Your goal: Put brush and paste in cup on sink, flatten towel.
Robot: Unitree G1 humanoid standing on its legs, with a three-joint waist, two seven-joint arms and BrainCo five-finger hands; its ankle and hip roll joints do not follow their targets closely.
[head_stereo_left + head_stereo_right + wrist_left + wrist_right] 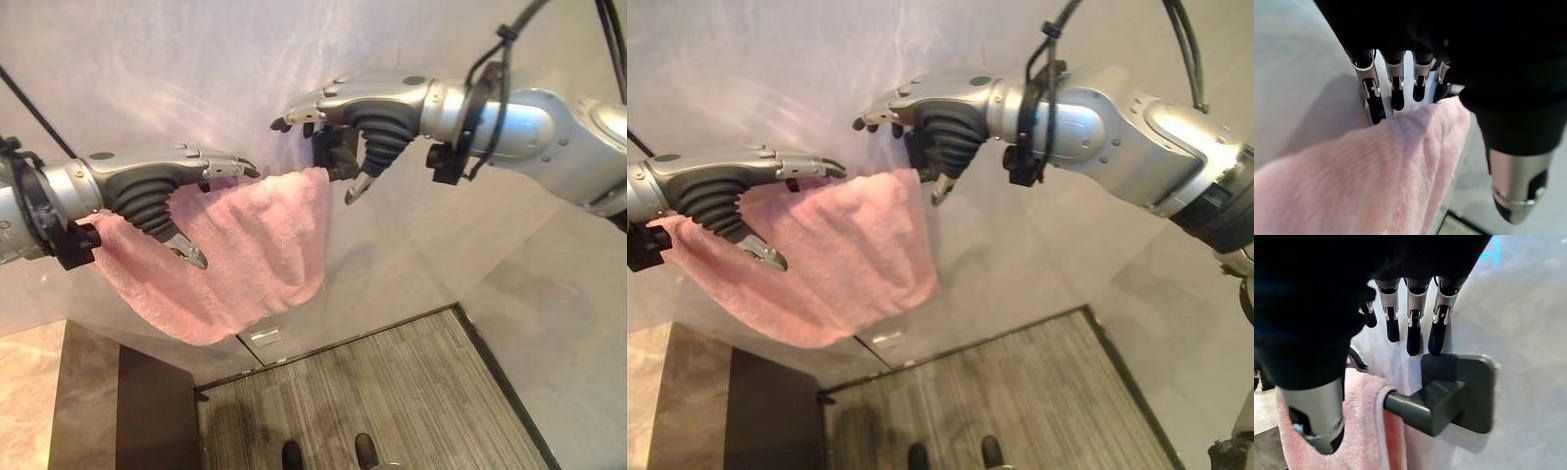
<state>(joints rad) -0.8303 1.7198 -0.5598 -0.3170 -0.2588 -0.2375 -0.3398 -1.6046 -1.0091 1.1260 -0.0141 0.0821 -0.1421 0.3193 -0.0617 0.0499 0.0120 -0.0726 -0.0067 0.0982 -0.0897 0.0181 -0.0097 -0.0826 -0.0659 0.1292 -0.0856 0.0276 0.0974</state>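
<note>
Eye views: pink towel (250,245) hangs bunched on wall rail; left hand (157,181) at its left end, right hand (358,113) at the bracket (1459,391).
Left wrist view: fingers straight above towel, gripping nothing.
Right wrist view: fingers straight, empty.
Handling: soft, light, limp (take the hanging edges).

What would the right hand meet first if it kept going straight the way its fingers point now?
Most likely the pale wall. The right hand has its fingers straight, aimed at the wall just above the dark towel-bar bracket; they seem nearly touching, though depth is unclear.
</note>
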